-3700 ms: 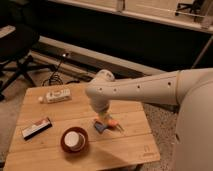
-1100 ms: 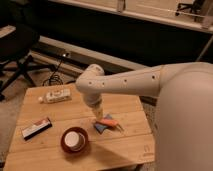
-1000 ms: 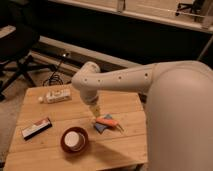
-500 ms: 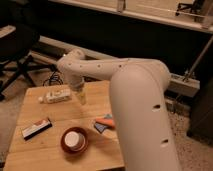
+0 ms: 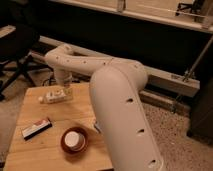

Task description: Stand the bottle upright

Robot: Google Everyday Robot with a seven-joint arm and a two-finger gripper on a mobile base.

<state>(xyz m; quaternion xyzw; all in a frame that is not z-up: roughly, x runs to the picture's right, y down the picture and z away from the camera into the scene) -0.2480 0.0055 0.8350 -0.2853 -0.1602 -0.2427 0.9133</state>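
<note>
Gripper (image 5: pixel 65 89) | just beside bottle (image 5: pixel 51 96) | bottle lying sideways on table (image 5: pixel 35 155)

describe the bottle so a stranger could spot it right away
On the wooden table, look to the far left corner, beside the white arm's end effector. The small pale translucent plastic bottle lies there on its side, unlike the flat black-white-red box and the white cup in a red-brown bowl nearer the front.

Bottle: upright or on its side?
On its side: the small pale plastic bottle lies lengthwise on the wooden table, white cap pointing left. The gripper hangs over its right end.
</note>
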